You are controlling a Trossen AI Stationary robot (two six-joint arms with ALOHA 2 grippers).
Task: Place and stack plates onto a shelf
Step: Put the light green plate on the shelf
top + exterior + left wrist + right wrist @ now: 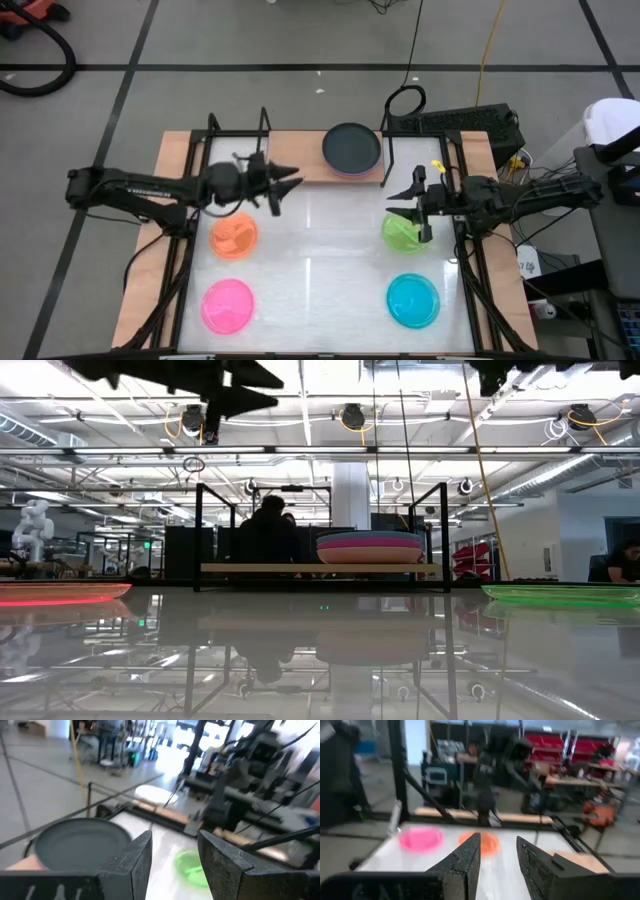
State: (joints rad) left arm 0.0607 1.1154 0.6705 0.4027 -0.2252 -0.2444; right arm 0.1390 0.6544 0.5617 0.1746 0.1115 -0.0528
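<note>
The wooden shelf (295, 160) stands at the table's far edge between black wire uprights. On its right half is a stack of plates (351, 148) with the black one on top; the low view (369, 547) shows magenta and pale pink edges beneath. The orange plate (234, 237), hot pink plate (228, 305), green plate (403, 231) and cyan plate (413, 300) lie flat on the white table. My left gripper (288, 190) is open and empty, above the table near the shelf's front, right of the orange plate. My right gripper (398, 203) is open and empty, above the green plate's far edge.
The shelf's left half (260, 568) is bare board. The table's middle (320, 250), between the plates, has free room. Black frame rails (470, 280) run along the table's left and right sides. A person (268, 530) shows in the room behind the shelf.
</note>
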